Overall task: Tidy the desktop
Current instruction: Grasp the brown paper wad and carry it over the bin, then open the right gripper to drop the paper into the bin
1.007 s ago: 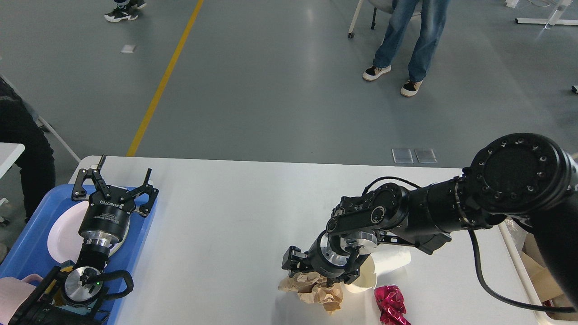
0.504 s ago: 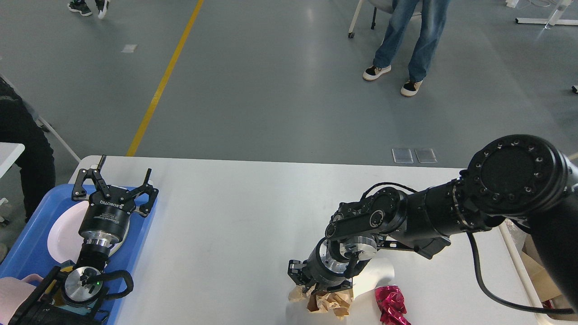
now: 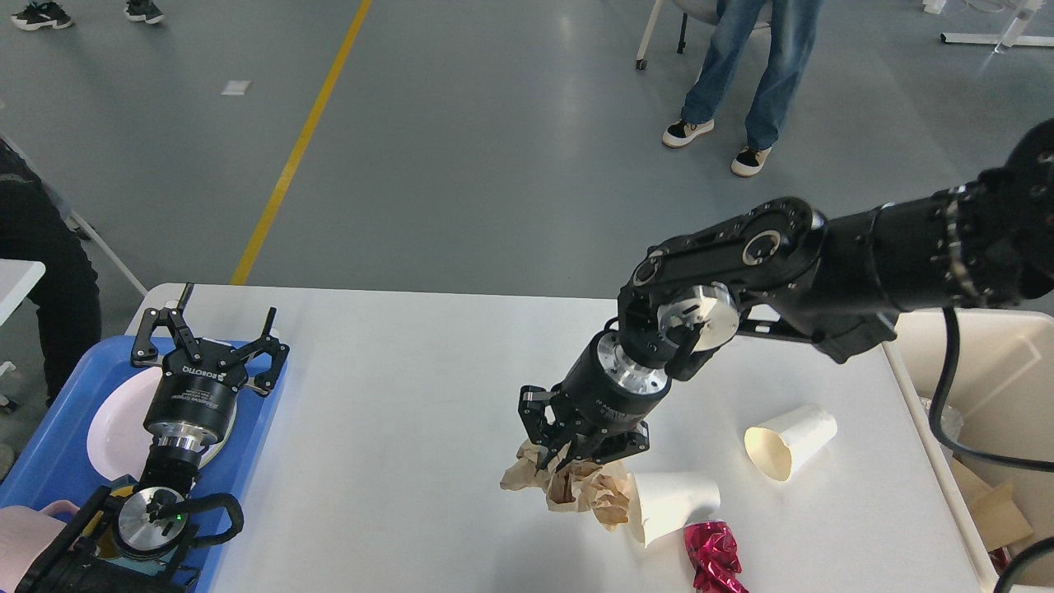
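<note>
The desktop (image 3: pixel 395 395) lies open mid-span; two cups (image 3: pixel 671 504) (image 3: pixel 790 438) and foil (image 3: pixel 713 552) crowd its right.

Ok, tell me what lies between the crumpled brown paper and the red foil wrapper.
A tipped white paper cup, seen in the head view, between brown paper and foil wrapper.

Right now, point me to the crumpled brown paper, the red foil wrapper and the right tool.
crumpled brown paper (image 3: pixel 594 494): head view, on its wrinkled lower part.
red foil wrapper (image 3: pixel 713 557): head view, on its shiny middle.
right tool (image 3: pixel 566 453): head view, midway between its fingertips, at the paper's top.
</note>
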`<move>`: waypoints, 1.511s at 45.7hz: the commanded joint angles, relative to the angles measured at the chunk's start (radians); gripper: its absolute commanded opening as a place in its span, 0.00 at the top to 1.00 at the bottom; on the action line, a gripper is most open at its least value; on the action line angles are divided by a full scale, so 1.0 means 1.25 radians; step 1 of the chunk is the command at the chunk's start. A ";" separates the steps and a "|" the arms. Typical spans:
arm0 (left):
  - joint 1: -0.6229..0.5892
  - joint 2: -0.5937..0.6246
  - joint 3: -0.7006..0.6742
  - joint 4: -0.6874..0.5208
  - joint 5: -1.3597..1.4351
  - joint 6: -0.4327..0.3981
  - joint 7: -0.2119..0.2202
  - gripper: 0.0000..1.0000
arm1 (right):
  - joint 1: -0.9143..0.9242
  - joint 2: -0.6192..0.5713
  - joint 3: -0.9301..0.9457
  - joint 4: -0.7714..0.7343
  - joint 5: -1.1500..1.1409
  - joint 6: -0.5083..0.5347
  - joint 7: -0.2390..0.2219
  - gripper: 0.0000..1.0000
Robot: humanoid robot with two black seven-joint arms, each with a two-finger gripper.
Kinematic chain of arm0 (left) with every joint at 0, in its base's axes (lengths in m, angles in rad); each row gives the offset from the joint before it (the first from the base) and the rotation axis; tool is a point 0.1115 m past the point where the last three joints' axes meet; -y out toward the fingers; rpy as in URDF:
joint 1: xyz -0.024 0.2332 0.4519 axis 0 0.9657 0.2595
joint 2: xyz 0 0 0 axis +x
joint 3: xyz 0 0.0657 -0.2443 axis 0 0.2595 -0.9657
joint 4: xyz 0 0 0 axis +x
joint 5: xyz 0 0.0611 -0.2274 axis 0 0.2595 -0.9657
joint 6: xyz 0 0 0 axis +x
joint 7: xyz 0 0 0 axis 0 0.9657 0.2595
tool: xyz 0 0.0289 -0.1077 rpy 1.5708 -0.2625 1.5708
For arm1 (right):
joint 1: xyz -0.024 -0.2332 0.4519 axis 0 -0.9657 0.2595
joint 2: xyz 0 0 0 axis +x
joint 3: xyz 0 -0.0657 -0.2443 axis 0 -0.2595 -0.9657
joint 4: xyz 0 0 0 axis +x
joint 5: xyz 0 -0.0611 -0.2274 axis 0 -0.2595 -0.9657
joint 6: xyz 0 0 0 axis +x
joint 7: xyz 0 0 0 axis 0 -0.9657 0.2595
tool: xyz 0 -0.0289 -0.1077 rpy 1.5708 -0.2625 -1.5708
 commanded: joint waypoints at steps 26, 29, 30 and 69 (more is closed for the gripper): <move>0.000 0.000 0.000 0.000 0.000 0.000 0.000 0.04 | 0.427 -0.131 -0.586 0.044 0.008 0.241 0.100 1.00; 0.000 0.000 0.000 0.000 0.000 0.000 0.000 0.04 | 0.427 -0.129 -0.594 0.044 0.007 0.240 0.152 1.00; 0.000 0.000 0.000 0.000 0.000 0.000 0.000 0.03 | 0.427 -0.129 -0.597 0.044 0.005 0.241 0.169 1.00; 0.001 0.000 0.000 0.000 0.000 0.000 -0.001 0.04 | -0.137 -0.524 -0.565 -0.255 -0.100 -0.248 0.208 1.00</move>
